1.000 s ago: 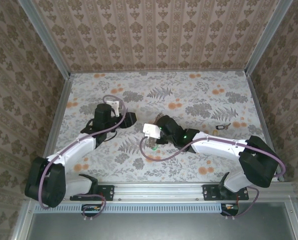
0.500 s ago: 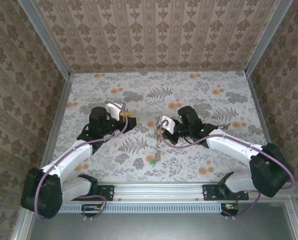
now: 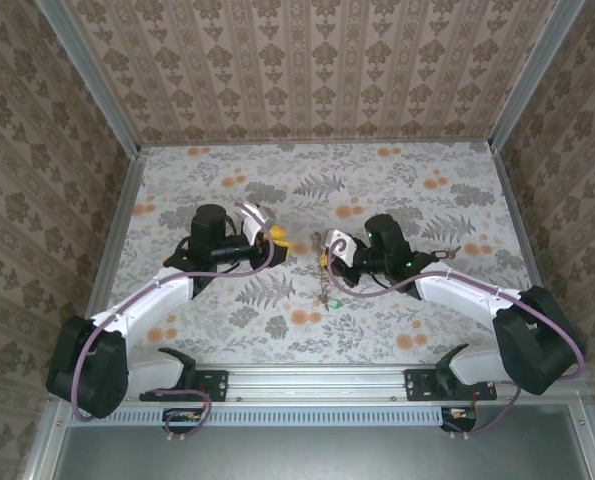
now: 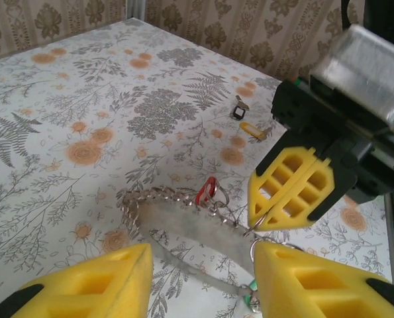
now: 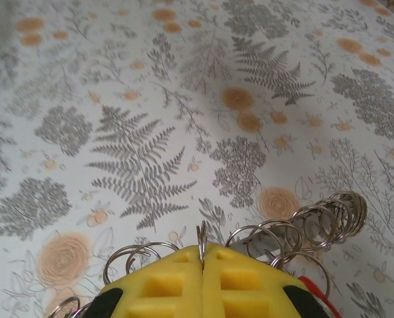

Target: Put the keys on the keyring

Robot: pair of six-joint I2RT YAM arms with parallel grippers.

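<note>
Left wrist view: nearest are the two yellow fingers of the left pincer, set wide apart with nothing between them. Just past them the right pincer comes in from the right. Its yellow tips are pressed together on the keyring, a thin wire hoop. A chain of small metal rings runs from this hoop to the left, and the red key sits on it. A green key shows low beside the left pincer's right finger. Further away, a small black piece and a yellow piece lie close together on the flowered tabletop. I cannot tell if they are keys.

In the right wrist view the right pincer is closed on the keyring, seen edge-on. Rings of the chain curl behind it, above the tabletop.

From the top, the left pincer and right pincer face each other near the middle of the tabletop, close but apart. The chain runs from the right pincer toward the near edge, with the green key at its end.
</note>
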